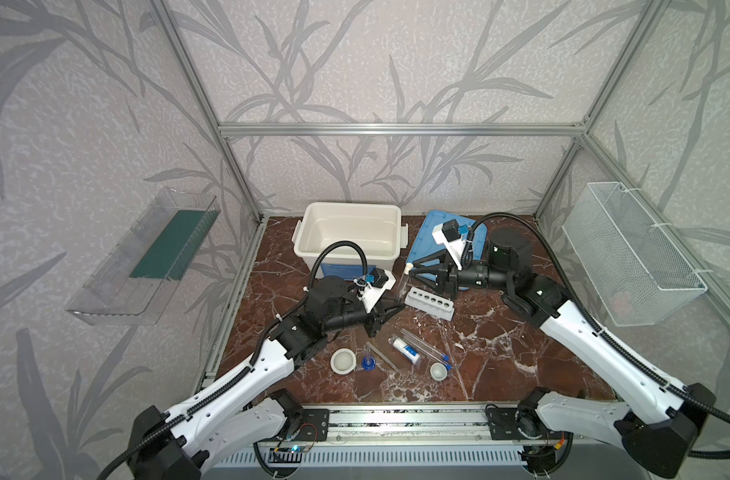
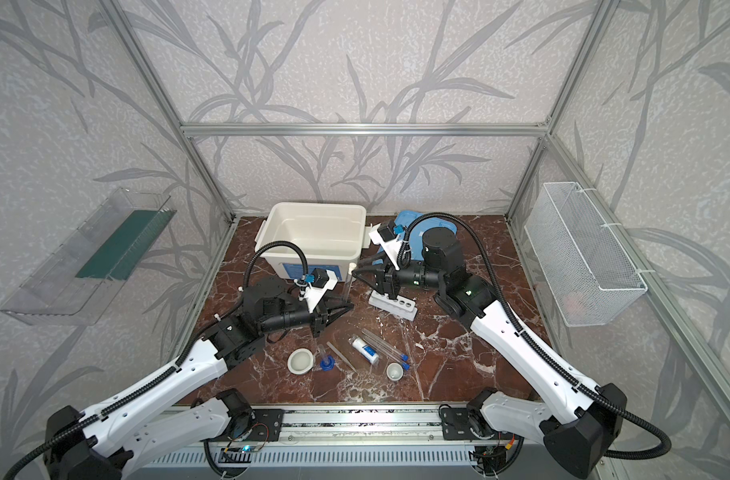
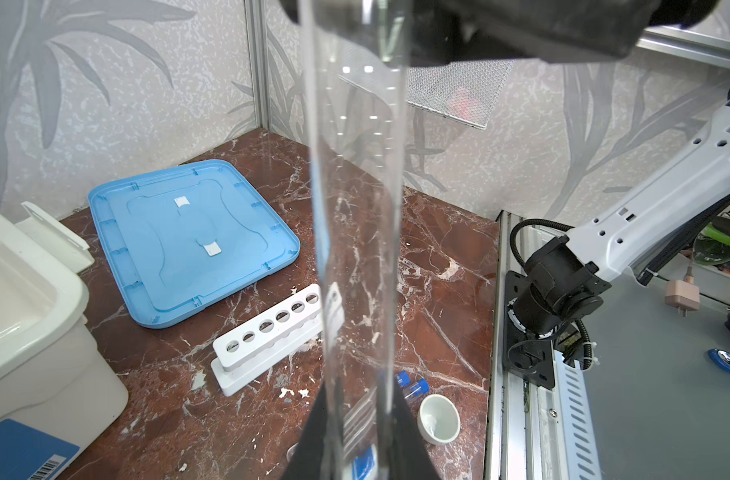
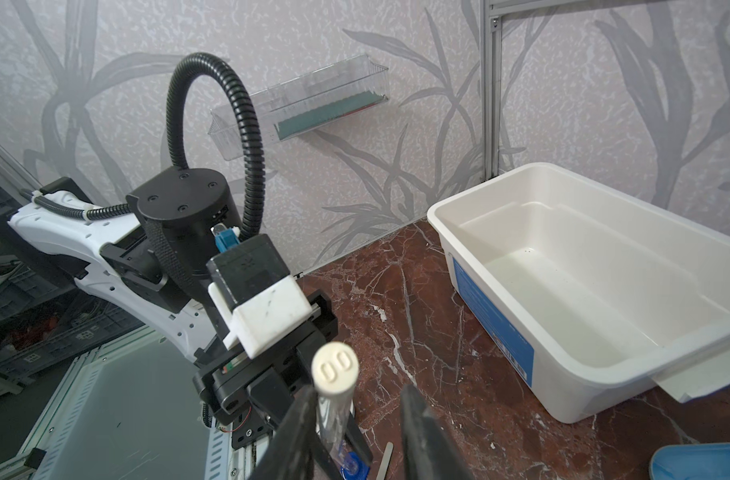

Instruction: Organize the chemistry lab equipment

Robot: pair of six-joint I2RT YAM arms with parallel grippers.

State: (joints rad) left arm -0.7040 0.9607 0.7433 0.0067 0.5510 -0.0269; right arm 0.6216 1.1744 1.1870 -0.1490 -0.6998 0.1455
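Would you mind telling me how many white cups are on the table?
2. The wide cup stands left of the cylinder; the small cup stands at the lying tubes' blue ends. Others could hide behind the arms.

Tube cap (image 4: pixel 335 368) shows an embossed "00" — the blue bin label (image 4: pixel 494 328) is unreadable.

both top views overlook the table (image 1: pixel 500 361); wrist views close-in.
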